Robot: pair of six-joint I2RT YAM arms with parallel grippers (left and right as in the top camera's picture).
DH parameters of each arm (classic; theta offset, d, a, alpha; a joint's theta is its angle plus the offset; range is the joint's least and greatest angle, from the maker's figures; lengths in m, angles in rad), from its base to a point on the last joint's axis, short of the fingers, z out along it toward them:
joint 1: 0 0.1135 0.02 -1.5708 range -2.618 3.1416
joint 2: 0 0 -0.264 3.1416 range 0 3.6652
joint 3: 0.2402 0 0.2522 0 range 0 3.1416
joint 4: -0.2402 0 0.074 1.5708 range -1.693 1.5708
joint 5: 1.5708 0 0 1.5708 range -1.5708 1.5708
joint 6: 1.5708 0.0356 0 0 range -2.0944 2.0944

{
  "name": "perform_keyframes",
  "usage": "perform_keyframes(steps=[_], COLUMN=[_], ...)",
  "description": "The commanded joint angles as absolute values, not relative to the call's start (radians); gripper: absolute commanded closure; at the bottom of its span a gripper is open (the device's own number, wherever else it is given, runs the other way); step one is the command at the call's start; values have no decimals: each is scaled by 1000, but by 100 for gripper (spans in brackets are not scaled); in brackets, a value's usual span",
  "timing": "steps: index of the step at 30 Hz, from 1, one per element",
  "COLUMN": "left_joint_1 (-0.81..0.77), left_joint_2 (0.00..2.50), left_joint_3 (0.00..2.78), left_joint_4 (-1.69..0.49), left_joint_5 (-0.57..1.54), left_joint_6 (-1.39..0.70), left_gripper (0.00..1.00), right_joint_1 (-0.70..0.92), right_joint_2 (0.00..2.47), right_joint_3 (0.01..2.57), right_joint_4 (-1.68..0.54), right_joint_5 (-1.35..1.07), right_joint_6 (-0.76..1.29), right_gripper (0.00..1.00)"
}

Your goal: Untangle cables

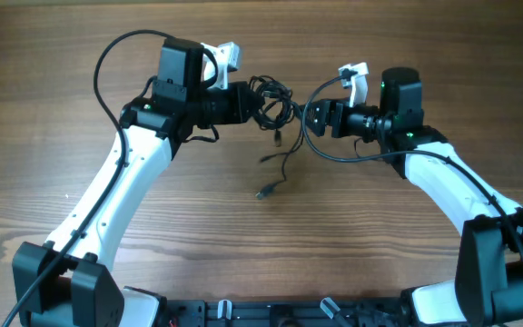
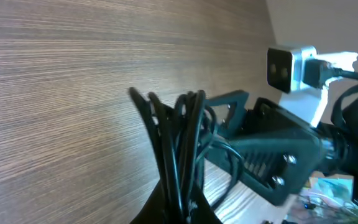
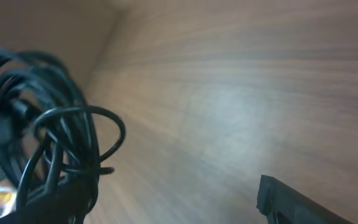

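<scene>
The left gripper [image 1: 254, 102] pinches the knotted bundle of thin black cables [image 1: 275, 104], holding it off the brown wooden table [image 1: 198, 227]. Just beside the bundle, facing it, the right gripper [image 1: 314, 116] hangs spread. Pulling apart seems barely begun; next, the right likely needs one loose strand to draw away.

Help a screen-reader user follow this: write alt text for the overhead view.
Two robot arms meet over a wooden table, the left gripper gripping a knotted bundle of thin black cables while the right gripper sits just beside it. Two loose plug ends trail from the bundle.
</scene>
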State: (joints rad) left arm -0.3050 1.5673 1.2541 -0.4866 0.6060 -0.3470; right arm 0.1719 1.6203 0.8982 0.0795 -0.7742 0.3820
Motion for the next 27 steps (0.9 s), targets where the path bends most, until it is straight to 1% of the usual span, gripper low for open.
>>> perform_keyframes(steps=[1, 4, 9, 10, 12, 16, 18, 20, 21, 23, 25, 27], left_joint_1=[-312, -312, -307, -294, -279, -248, -209, -189, -184, -185, -192, -202], left_joint_2=[1567, 1567, 1567, 1567, 1567, 1567, 1568, 1568, 1568, 1568, 1571, 1573], left_joint_3=[1262, 1262, 1262, 1262, 1262, 1262, 1262, 1262, 1262, 1262, 1262, 1262], left_joint_4=[-486, -475, -384, -377, -381, -401, -438, -446, -445, -445, -446, -446], left_joint_5=[728, 761, 872, 925, 974, 980, 980, 984, 996, 1016, 1046, 1052], left_joint_6=[-352, -352, -352, -352, -352, -352, -351, -348, -348, -348, -345, -345], left_gripper=[96, 96, 96, 96, 96, 96, 96, 96, 96, 96, 96, 96], right_joint_1=[177, 178, 178, 178, 178, 175, 154, 127, 121, 120, 120, 120], right_joint_2=[1637, 1641, 1660, 1667, 1671, 1672, 1672, 1672, 1672, 1672, 1672, 1672], right_joint_3=[901, 901, 901, 901, 901, 901, 901, 901, 901, 901, 901, 901], right_joint_4=[113, 112, 111, 113, 121, 157, 161, 210, 237, 256, 268, 299], right_joint_5=[-695, -696, -696, -723, -831, -1025, -1167, -1348, -1387, -1365, -1267, -1241], right_joint_6=[419, 419, 390, 350, 268, 231, 196, 184, 191, 226, 295, 332], right_gripper=[11, 11, 11, 8, 7, 8, 8, 8, 8, 8, 8, 7])
